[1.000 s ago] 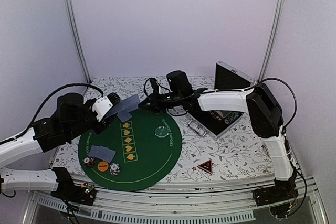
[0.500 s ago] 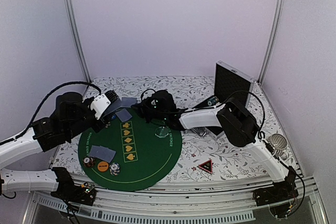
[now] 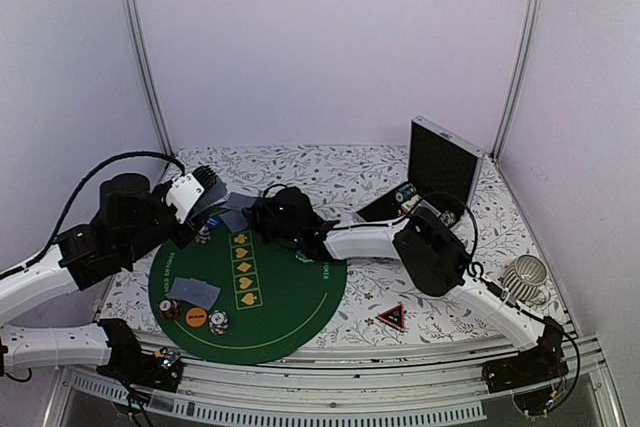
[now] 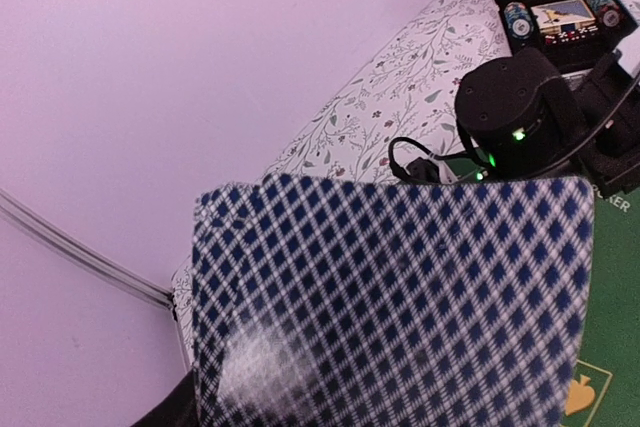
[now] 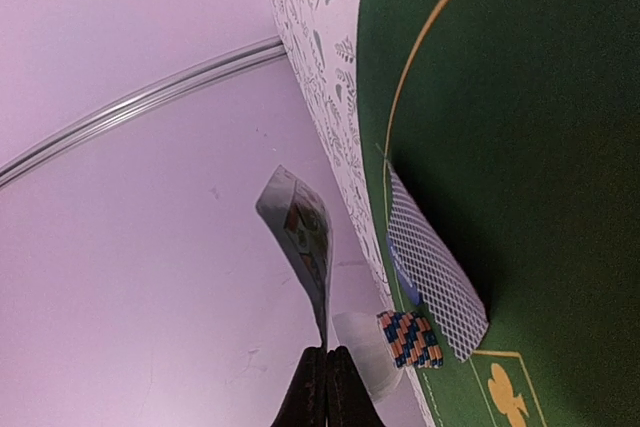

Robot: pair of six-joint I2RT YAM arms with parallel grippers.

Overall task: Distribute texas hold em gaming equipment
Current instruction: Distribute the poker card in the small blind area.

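The right arm has swung farther left, so the right gripper (image 5: 321, 357) now sits over the far-left rim of the green poker mat (image 3: 290, 297). Its fingers are pressed together on a raised card. Just off that rim, the left gripper (image 3: 208, 187) holds the deck in the air. A flat card (image 5: 435, 292) lies on the mat's far-left edge, a striped chip stack (image 5: 410, 339) beside it. Near-left on the mat lie paired cards (image 3: 193, 292) and an orange disc (image 3: 197, 318). The triangle token (image 3: 391, 316) lies off the mat's right side.
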